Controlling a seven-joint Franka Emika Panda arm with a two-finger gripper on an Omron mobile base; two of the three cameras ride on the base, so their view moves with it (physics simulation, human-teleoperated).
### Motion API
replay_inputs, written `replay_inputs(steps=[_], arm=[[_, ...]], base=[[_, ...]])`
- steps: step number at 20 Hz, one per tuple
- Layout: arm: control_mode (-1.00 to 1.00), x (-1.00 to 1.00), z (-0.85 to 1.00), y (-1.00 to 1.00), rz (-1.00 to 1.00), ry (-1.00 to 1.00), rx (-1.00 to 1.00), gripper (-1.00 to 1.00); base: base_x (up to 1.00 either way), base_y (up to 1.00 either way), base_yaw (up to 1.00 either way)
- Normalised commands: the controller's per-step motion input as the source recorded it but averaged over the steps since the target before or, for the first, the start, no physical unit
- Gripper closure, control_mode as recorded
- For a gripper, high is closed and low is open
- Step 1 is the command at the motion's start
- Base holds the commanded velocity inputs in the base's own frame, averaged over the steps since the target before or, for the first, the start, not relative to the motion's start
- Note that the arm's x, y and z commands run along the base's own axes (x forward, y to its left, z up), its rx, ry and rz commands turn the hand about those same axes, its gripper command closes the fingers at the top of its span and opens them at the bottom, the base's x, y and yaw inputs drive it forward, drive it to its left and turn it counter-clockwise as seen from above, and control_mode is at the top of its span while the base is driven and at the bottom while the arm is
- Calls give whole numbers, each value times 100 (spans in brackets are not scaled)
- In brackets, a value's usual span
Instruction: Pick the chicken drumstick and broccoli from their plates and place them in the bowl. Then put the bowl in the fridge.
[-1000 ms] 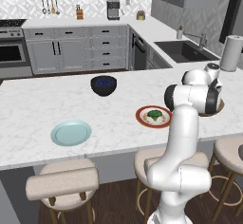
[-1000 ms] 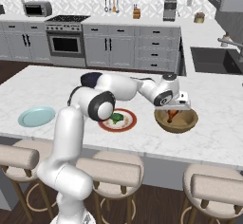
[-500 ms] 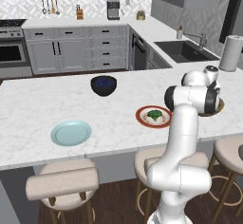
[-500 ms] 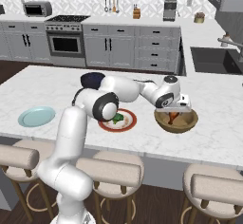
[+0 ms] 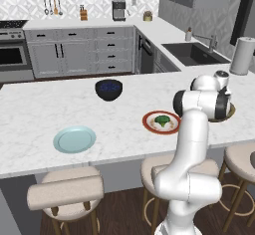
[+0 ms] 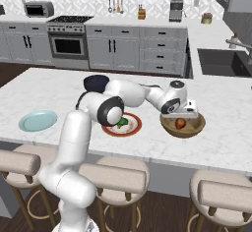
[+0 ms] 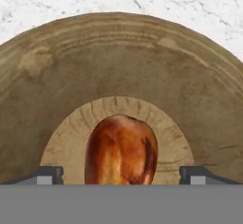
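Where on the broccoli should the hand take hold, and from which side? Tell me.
Grip the broccoli across its lumpy green head, coming straight down from above. It lies low near the middle of the red-rimmed plate, with nothing beside it, so the fingers can straddle the head; a sideways approach would likely meet the plate's rim. Any stalk is too small to make out.

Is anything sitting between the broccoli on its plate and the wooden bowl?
Nothing visible. The broccoli sits on the red-rimmed plate right beside the wooden bowl, with bare counter between; the drumstick already lies inside.
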Motion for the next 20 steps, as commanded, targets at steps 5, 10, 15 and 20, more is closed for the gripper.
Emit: replay_inputs(steps=[5,10,15,20], arm=[[-100,-47,63,10,2,-2,0,-100],[-100,-87,90,32,3,-3,0,-100],[-100,-80,43,84,16,0,-10,-100],[-100,-35,35,100,23,0,-12,-100]], base=[[0,0,0],[0,0,0],[0,0,0],[0,0,0]])
